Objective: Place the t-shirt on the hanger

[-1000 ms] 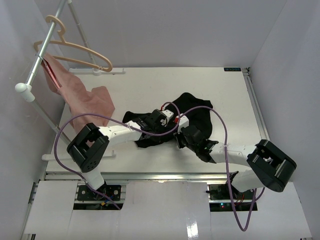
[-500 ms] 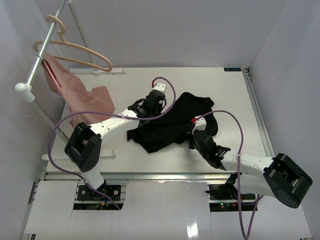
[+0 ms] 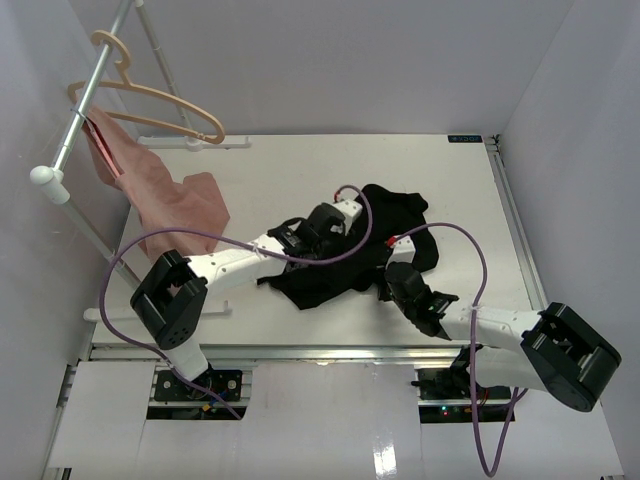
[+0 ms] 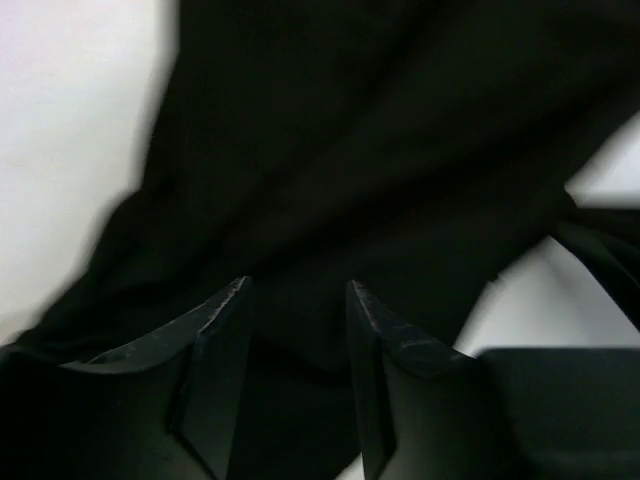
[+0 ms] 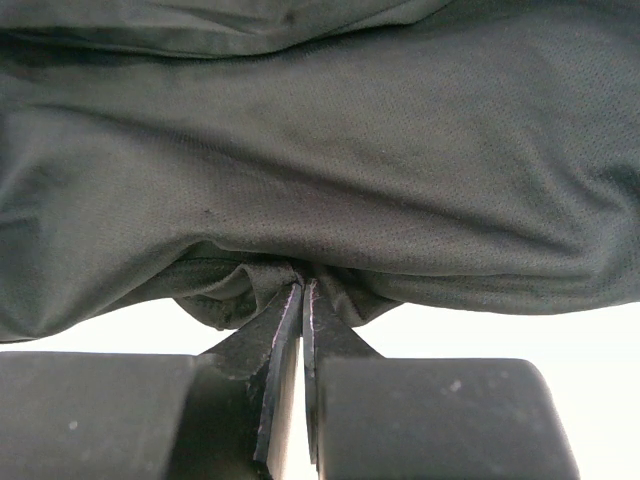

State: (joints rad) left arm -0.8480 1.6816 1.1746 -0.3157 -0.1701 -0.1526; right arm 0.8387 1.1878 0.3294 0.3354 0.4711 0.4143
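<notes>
Right gripper (image 5: 302,290) was clamped on a pinch of t-shirt (image 3: 322,282) hem, frame centre, probably to anchor it. Left gripper (image 4: 298,288) hovered over the fabric, fingers apart. Hanger (image 3: 160,95) at upper left, not yet dressed.

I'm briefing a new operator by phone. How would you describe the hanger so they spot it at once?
Start at the far left corner of the white table, where a grey metal rail slants upward. The hanger hangs by its hook on that rail, above a pink garment. It is the only light tan wooden piece, with curved shoulders and a lower bar.
</notes>
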